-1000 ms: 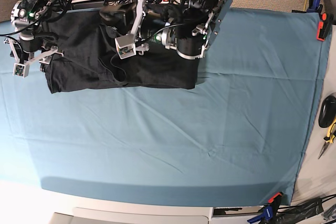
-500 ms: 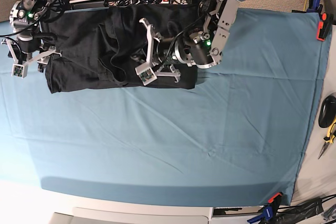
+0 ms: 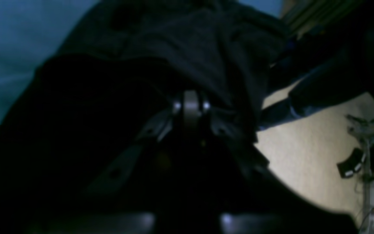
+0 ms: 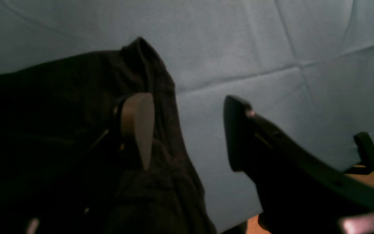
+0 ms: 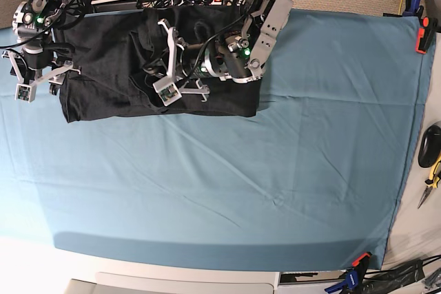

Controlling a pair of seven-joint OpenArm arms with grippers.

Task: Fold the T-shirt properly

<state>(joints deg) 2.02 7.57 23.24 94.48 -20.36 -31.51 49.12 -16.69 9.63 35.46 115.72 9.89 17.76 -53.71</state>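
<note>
At table's far-left edge lies the T-shirt (image 5: 117,67). Left gripper (image 5: 153,67) jaws shut above cloth, empty; right gripper (image 4: 187,130) jaws spread, empty. Next: open left gripper.

Left wrist view blurred and dark; dark left gripper tips show against black cloth T-shirt (image 3: 187,42); shirt's rainbow print not visible anywhere.

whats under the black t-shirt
The T-shirt lies on the teal table cover, which spreads out past its near edge and sides. Whatever sits directly beneath the cloth is hidden; nothing visibly bulges through it. The left gripper works over its middle.
</note>
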